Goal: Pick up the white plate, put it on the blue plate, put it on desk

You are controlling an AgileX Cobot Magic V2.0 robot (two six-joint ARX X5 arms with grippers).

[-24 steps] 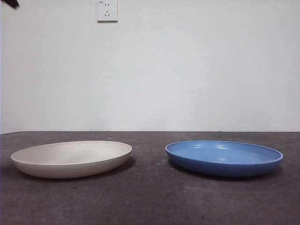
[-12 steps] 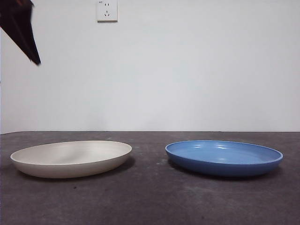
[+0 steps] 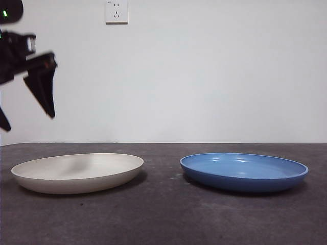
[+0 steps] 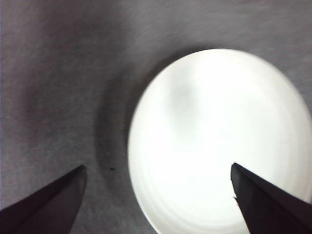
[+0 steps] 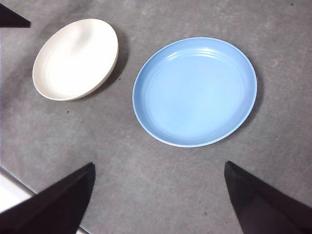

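Hovering with jaws spread wide, the left gripper (image 3: 25, 109) hangs above the white plate (image 3: 77, 172), which lies flat on the desk (image 3: 163, 214) below it. The blue plate (image 3: 244, 171) sits well apart, in front of and below the right gripper (image 5: 158, 195), whose jaws are also spread, holding nothing.

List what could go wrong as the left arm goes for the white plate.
1. The white plate lies flat on the desk, with a low, sloped rim; the open left gripper may slide off it or push the plate along.
2. The blue plate sits close beside it, apart; a shoved white plate could knock into it.
3. The right gripper hangs open off to the side, over neither plate, and might get in the way.
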